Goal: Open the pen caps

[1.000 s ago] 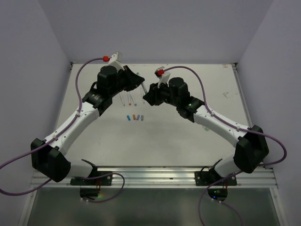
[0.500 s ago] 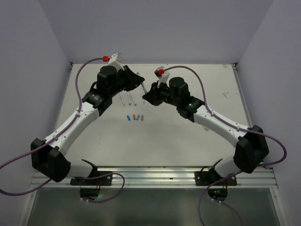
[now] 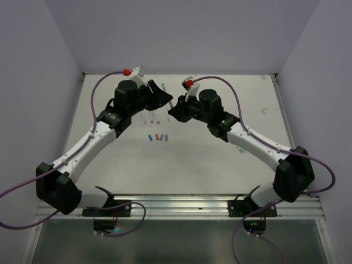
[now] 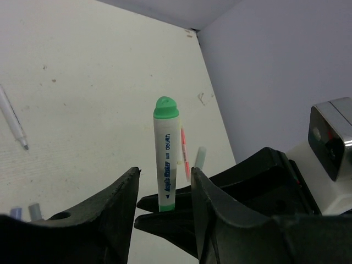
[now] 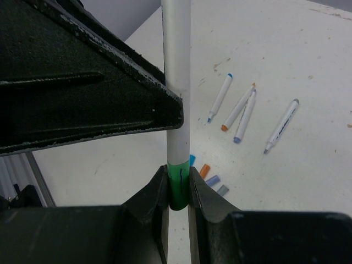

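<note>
A white pen (image 4: 165, 159) with a green far end stands upright between the two grippers. My right gripper (image 5: 177, 181) is shut on its green pen cap (image 5: 178, 190) at the lower end. My left gripper (image 4: 165, 176) is open, its fingers (image 4: 124, 203) standing either side of the barrel (image 5: 176, 66) with a gap. From above the pen (image 3: 168, 94) shows between the left gripper (image 3: 164, 99) and the right gripper (image 3: 174, 110). Loose pen caps lie on the table: blue (image 5: 192, 160), orange (image 5: 204, 170), purple (image 5: 213, 180), grey (image 5: 222, 190).
Several uncapped white pen barrels (image 5: 246, 116) lie on the table beyond the loose caps. A pink pen (image 4: 185, 148) and a mint-capped pen (image 4: 201, 158) lie farther right. The back wall and side walls enclose the white table (image 3: 220, 165).
My left gripper has opened off the pen barrel. The right gripper has closed on the green cap and holds the pen, which now shows tilted up between the arms.
</note>
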`<move>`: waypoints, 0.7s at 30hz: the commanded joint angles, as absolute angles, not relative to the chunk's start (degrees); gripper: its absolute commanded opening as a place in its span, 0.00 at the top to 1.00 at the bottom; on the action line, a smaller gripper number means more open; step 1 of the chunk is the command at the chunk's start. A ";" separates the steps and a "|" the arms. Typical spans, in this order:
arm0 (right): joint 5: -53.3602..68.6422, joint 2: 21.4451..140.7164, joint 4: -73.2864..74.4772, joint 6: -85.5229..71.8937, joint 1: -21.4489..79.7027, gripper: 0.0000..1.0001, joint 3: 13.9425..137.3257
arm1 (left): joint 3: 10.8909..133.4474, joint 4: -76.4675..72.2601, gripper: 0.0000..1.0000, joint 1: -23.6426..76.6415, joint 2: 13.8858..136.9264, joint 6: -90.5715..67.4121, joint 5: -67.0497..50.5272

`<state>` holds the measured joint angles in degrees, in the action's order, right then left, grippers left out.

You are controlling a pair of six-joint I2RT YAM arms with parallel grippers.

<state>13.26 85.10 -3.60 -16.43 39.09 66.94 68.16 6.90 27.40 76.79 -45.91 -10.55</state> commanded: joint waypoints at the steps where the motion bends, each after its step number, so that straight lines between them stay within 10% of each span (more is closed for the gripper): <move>1: 14.94 83.23 -6.06 -15.64 38.94 1.00 66.80 | 66.97 5.27 0.55 27.60 75.32 -46.40 -13.01; 21: 19.07 83.85 -6.77 -16.08 38.94 1.00 66.45 | 67.32 3.25 0.74 28.30 76.90 -47.72 -12.83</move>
<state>17.56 85.10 -3.95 -16.45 39.03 66.46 66.83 6.02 27.68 76.90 -47.07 -11.55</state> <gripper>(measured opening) 0.168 0.292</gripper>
